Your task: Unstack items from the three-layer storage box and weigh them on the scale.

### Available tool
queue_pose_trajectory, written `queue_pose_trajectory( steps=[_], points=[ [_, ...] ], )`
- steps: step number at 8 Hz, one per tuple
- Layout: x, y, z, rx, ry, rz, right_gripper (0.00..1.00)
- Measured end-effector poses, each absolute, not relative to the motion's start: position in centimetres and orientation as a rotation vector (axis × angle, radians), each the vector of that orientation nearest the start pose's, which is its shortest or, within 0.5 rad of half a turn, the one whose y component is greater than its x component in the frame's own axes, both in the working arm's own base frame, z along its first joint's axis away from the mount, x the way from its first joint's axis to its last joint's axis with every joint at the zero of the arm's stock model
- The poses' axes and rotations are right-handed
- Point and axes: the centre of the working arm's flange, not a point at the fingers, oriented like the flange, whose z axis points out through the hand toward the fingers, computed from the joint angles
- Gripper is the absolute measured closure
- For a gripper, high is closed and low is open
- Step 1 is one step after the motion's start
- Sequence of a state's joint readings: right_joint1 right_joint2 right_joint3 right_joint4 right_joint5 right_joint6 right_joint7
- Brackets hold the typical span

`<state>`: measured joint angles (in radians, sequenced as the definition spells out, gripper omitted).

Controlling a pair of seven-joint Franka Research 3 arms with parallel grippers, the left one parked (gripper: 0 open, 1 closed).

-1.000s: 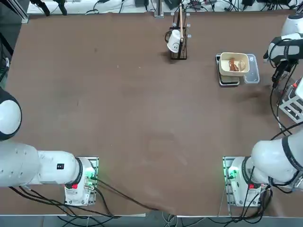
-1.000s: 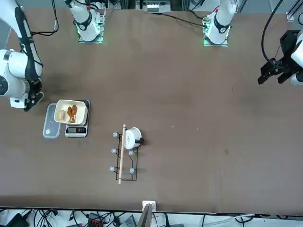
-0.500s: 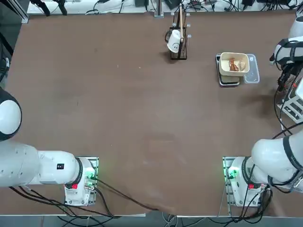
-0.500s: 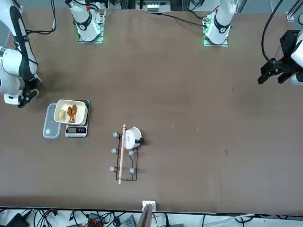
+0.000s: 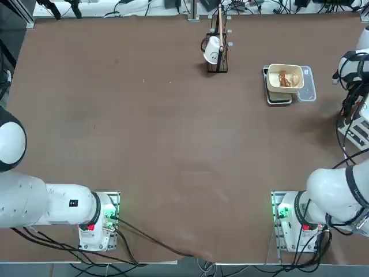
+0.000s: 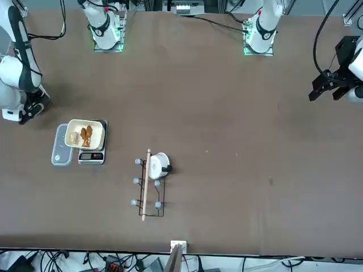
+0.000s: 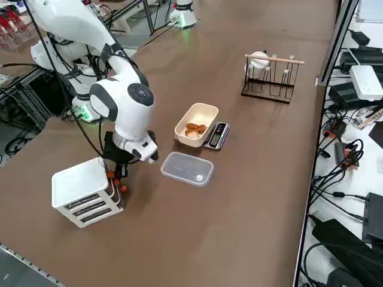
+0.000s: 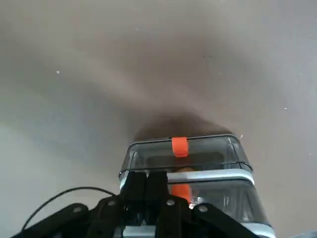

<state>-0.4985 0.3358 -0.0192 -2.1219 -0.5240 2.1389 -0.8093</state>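
Observation:
My right gripper (image 7: 118, 167) hangs low against the side of the three-layer storage box (image 7: 84, 191), a white rack with clear drawers and orange tabs. In the wrist view the fingers (image 8: 147, 181) are pressed together with nothing visible between them, just in front of the upper drawers (image 8: 184, 157). The scale (image 7: 216, 135) stands apart from the box, with its cream bowl (image 7: 206, 112) as its pan. In the bowl lie a reddish-brown lumpy item (image 7: 194, 127) and a tan item (image 7: 192, 134). From overhead, the gripper (image 5: 347, 109) is at the table's right edge, near the box (image 5: 358, 130).
A clear lid (image 7: 187, 168) lies flat on the table between the box and the scale. A black wire stand with a white cup (image 5: 216, 49) stands at the far edge, left of the scale (image 5: 278, 97). Cables run off the table's right side.
The right arm has moved slightly away from the scale toward the table's right edge and stayed beside the storage box. Its fingers stayed shut. The bowl and its contents have not moved.

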Motion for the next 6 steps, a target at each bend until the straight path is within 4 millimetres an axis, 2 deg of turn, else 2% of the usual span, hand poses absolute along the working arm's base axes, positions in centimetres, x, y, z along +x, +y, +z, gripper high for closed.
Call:
queue_pose_trajectory(
  steps=[4,6],
  points=[
    [46.2,-28.7,23.4,-3.001,-1.010,0.790,0.97],
    [47.7,-28.1,24.9,-3.010,-0.982,0.751,0.89]
  ],
)
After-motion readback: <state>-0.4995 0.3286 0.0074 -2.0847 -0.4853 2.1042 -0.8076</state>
